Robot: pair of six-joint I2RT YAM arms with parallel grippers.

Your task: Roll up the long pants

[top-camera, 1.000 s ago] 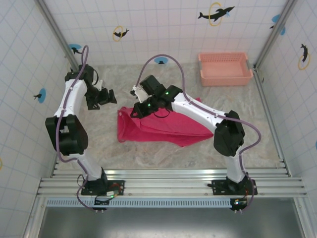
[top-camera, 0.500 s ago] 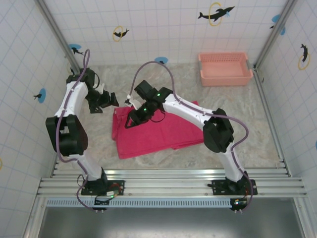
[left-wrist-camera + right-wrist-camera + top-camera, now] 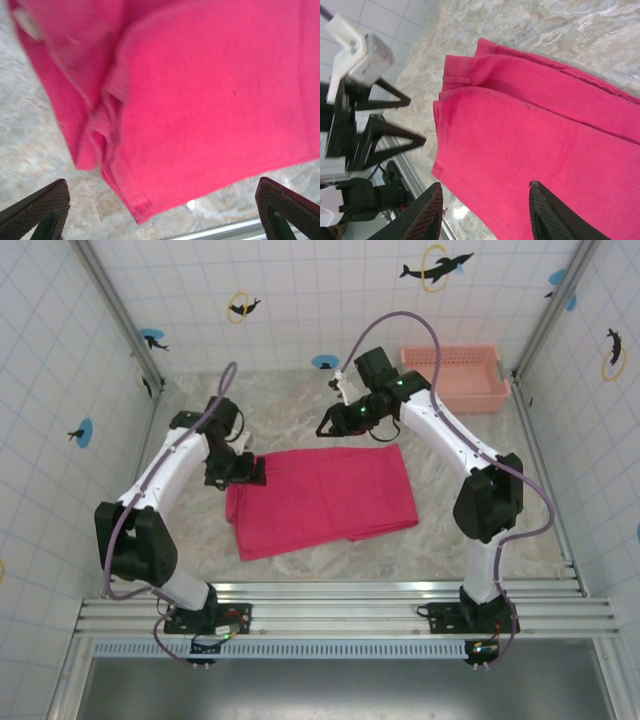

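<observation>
While left pincer [image 3: 161, 195] and right pincer [image 3: 485, 189] gape, magenta long pants [image 3: 320, 500], folded flat

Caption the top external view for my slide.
Folded long pants lie flat; open left gripper at their left edge, right gripper hovering behind.

Marbled table [image 3: 545, 525]: long pants [image 3: 320, 500] (basket [image 3: 455, 398] too)

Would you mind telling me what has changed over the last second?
The right arm let go of the pants after laying them flat, and drew back toward the far wall, jaws open. The left arm swung over to the pants' left edge, jaws wide open. The basket stayed put.
</observation>
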